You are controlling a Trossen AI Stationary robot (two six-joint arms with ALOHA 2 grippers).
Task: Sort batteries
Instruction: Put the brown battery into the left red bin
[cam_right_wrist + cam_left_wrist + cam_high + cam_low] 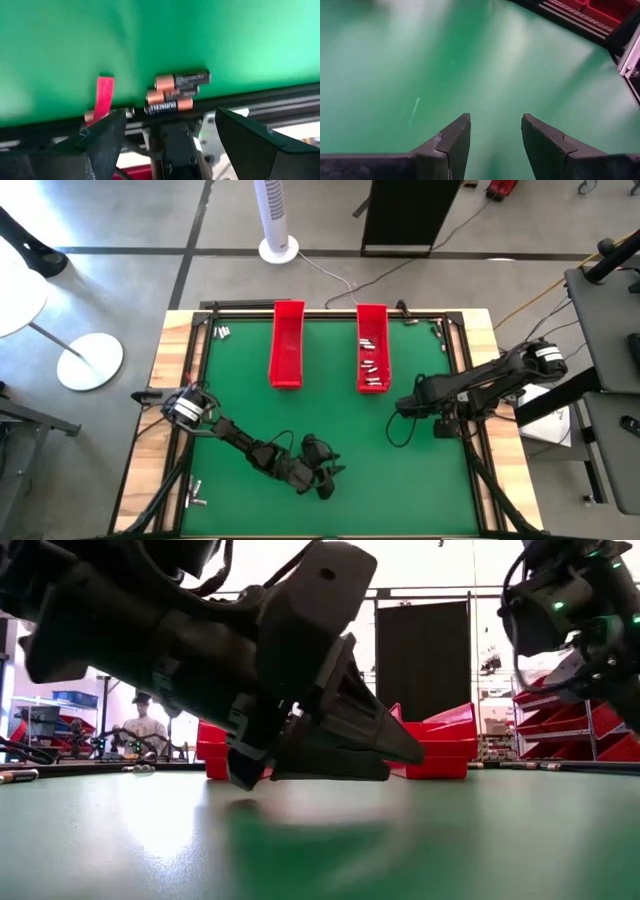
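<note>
our left gripper [325, 480] sits spread and empty, well short of the right tray [372, 350]. our right gripper [167, 135], jaws wide, empty, faces three batteries [176, 93] lying crosswise just ahead, stacked against the table's edge rail [280, 97].

Bright, even overhead light; pale glare on the green mat [470, 65], low view blurred up close

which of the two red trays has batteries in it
The right-hand red tray, nearer the right arm: silvery batteries lie along its floor. The left-hand red tray shows only bare red.
</note>
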